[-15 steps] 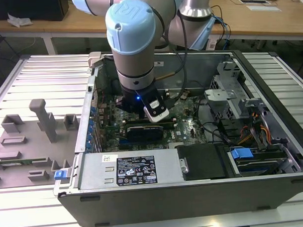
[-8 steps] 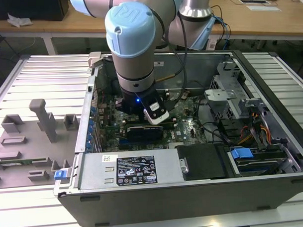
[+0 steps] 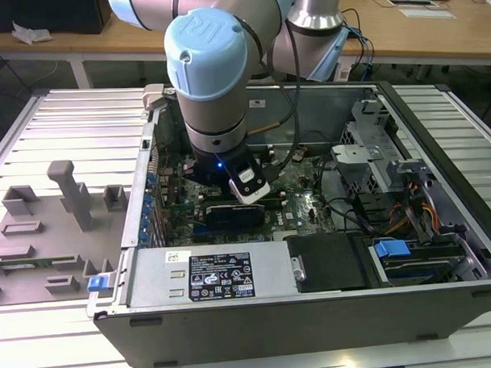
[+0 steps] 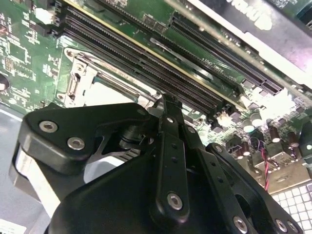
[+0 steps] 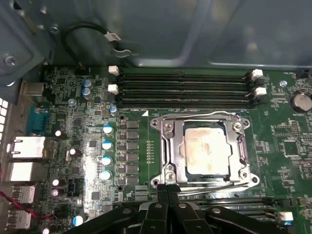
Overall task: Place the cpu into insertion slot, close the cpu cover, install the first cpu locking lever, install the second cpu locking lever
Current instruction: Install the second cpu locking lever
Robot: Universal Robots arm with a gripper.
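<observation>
The cpu point(image 5: 205, 148), a pale metal square, lies flat in the insertion slot point(image 5: 161, 152) on the green board. The silver cpu cover point(image 5: 240, 146) is down around it, framing the chip through its window. One thin wire lever point(image 5: 195, 116) runs along the socket's edge by the memory slots. A second lever point(image 5: 217, 182) runs along the opposite edge. My black gripper point(image 5: 168, 187) is shut, its tips pressed together right at that second lever's edge of the socket. In the second wrist view the gripper point(image 4: 165, 100) hides most of the socket point(image 4: 78, 83). The arm's wrist point(image 3: 214, 88) hangs over the open computer case.
Long black memory slots point(image 5: 185, 87) lie beside the socket, and blue-topped capacitors point(image 5: 105, 146) and rear ports point(image 5: 24, 146) on another side. In the exterior view a power supply point(image 3: 208, 274), drive cage point(image 3: 373, 147) and cables crowd the case. A grey fixture tray point(image 3: 45, 231) sits outside.
</observation>
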